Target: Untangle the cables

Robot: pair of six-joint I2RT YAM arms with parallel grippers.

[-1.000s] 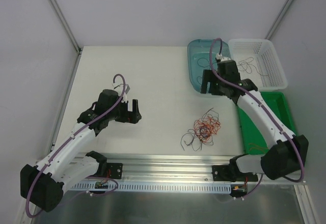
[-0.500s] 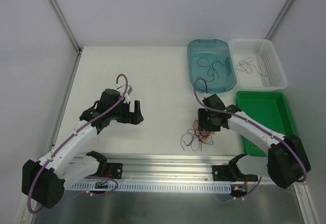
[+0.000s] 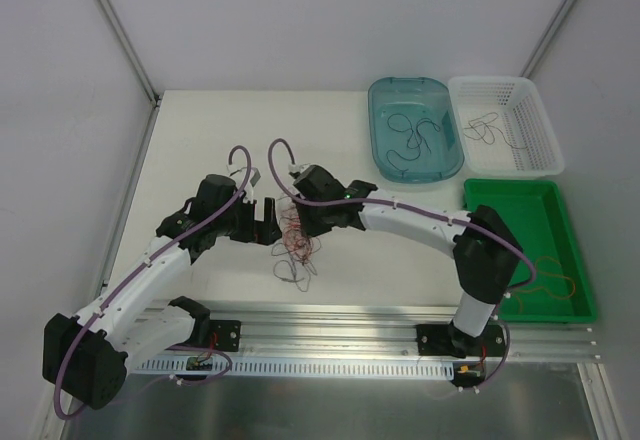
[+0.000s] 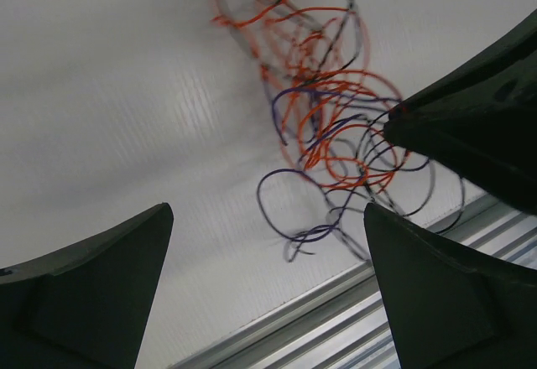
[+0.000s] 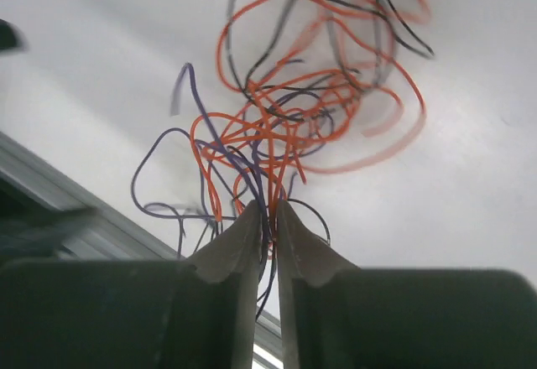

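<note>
The cables (image 3: 296, 245) are a tangle of thin orange, black and purple strands on the white table, between my two grippers. My right gripper (image 3: 304, 227) reaches far left across the table. In the right wrist view, my right gripper (image 5: 268, 216) is shut on several orange and purple strands at the near edge of the cables (image 5: 306, 101). My left gripper (image 3: 267, 222) sits just left of the tangle, open and holding nothing. The left wrist view shows the left gripper (image 4: 267, 218) open, with the cables (image 4: 331, 122) ahead of it and the right gripper's dark body (image 4: 478, 134) beside them.
A teal bin (image 3: 410, 81) at the back right holds a few separate dark strands. The white basket (image 3: 490, 81) next to it holds a few more. A green tray (image 3: 505, 186) at the right holds an orange strand. The metal rail (image 3: 330, 315) runs along the near edge.
My right arm swung from the teal bin down to the tangle, shut its jaws on strands and dragged the tangle left to my left gripper. The left arm barely moved.
</note>
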